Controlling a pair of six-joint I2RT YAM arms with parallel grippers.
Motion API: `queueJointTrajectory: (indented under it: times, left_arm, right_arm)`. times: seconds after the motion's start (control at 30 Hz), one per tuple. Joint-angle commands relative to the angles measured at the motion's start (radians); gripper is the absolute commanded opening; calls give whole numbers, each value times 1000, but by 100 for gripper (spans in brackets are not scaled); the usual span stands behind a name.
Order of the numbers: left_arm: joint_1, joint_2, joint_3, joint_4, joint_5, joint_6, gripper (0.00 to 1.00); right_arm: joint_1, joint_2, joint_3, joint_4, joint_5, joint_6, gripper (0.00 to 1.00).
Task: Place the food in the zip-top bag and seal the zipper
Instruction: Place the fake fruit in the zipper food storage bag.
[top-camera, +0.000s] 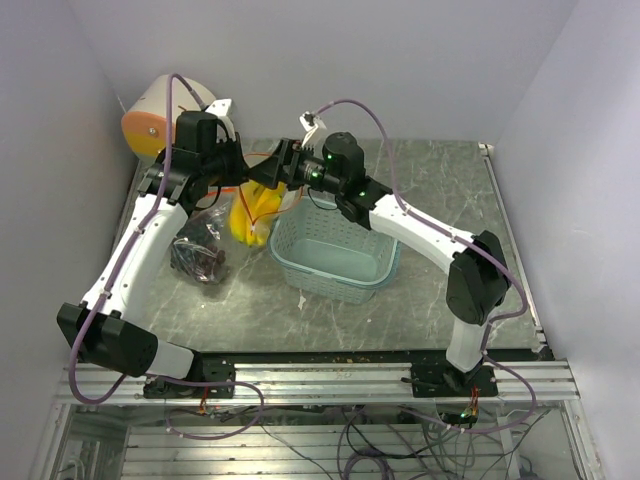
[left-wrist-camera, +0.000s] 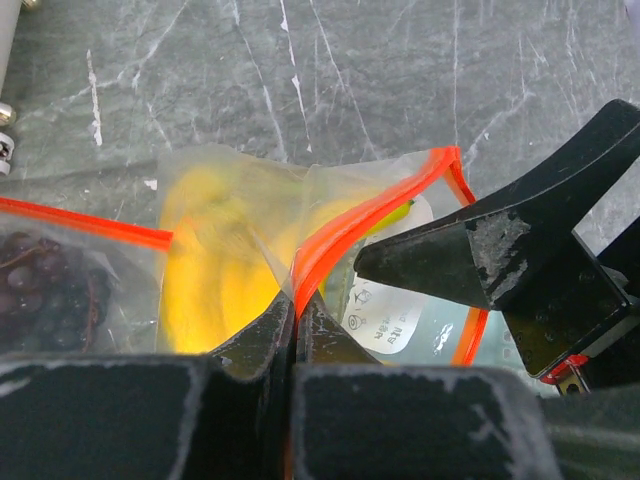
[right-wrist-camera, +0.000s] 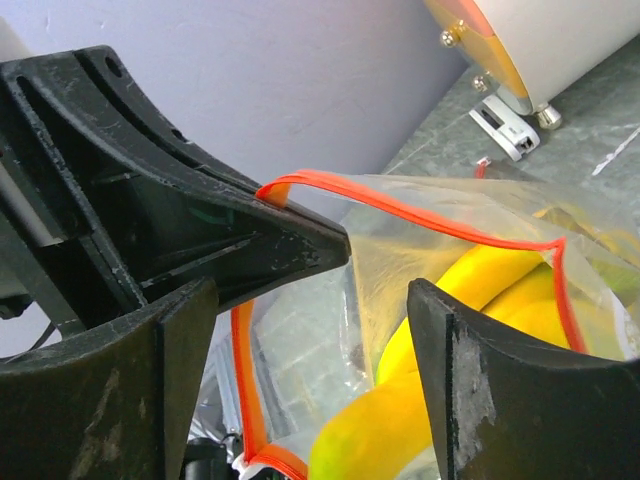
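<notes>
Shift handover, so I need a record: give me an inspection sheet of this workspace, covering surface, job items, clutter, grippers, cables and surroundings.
Surface: marbled grey table, no spills seen.
Job's things: zip-top bag unsealed; bananas inside; grapes in a separate bag beside it.
Clutter: empty teal mesh basket.
Grippers: left gripper shut on the bag's zipper edge; right gripper open beside it.
Cables: purple cables looped above the arms; loose wires below the table front.
Surroundings: pale walls; orange-and-white device in far left corner.

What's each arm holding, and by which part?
The left gripper pinches the zip-top bag by its orange zipper rim, jaws shut. The right gripper holds nothing, jaws open.
</notes>
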Motion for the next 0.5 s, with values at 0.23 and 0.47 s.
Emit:
queueJointTrajectory:
  times: [0.23, 0.47]
  left_arm:
    - [10, -30, 93, 43, 9, 5, 7]
    - [25, -43, 102, 97, 29, -67, 7]
  right_arm:
    - [6, -143, 137, -326, 172, -275, 81]
    - [-79, -292, 79, -380, 336, -378, 80]
